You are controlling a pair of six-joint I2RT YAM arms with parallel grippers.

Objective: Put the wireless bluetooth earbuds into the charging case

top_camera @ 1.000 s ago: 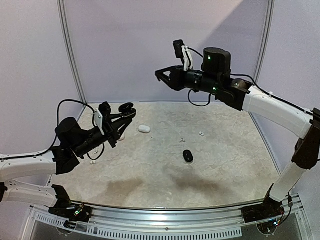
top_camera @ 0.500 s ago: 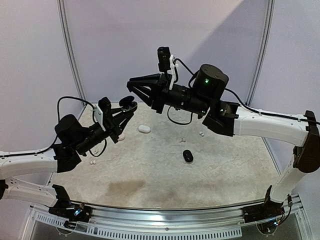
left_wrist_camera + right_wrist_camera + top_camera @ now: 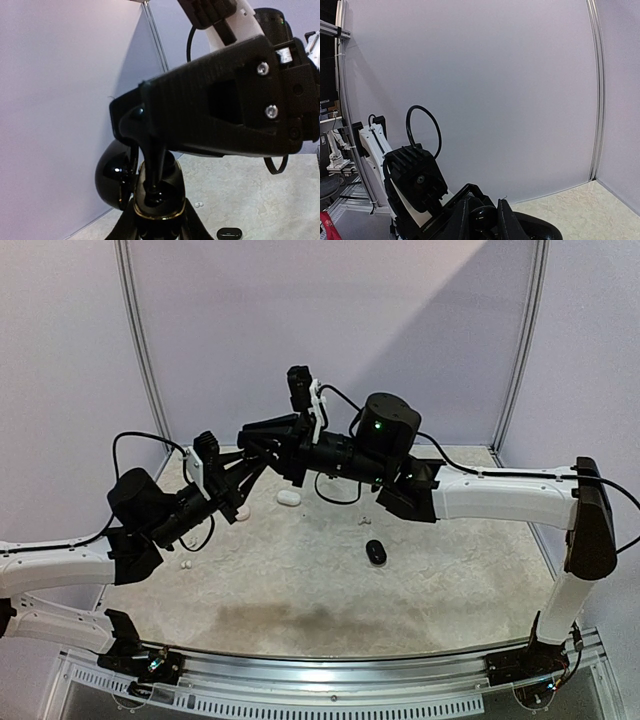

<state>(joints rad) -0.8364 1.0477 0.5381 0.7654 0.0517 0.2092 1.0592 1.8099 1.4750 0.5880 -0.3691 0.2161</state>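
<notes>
My left gripper point(image 3: 243, 466) is shut on an open black charging case point(image 3: 159, 197) with a gold rim and holds it up above the table's back left; its glossy lid point(image 3: 111, 176) hangs open to the left. My right gripper point(image 3: 252, 436) is shut on a glossy black earbud point(image 3: 483, 218) between its fingers point(image 3: 461, 220), right at the case's opening. In the left wrist view the right gripper's tip point(image 3: 154, 160) reaches down into the case's well. Whether the earbud is seated is hidden.
On the table lie a shut black case point(image 3: 375, 552), a white case point(image 3: 289, 497), tiny white earbuds point(image 3: 365, 519) near the middle, a white piece point(image 3: 241, 512) under the left gripper and another point(image 3: 185, 564) by the left arm. Walls stand close behind.
My right arm has swung left from the back right to meet the case. My left gripper has lifted the case slightly.
</notes>
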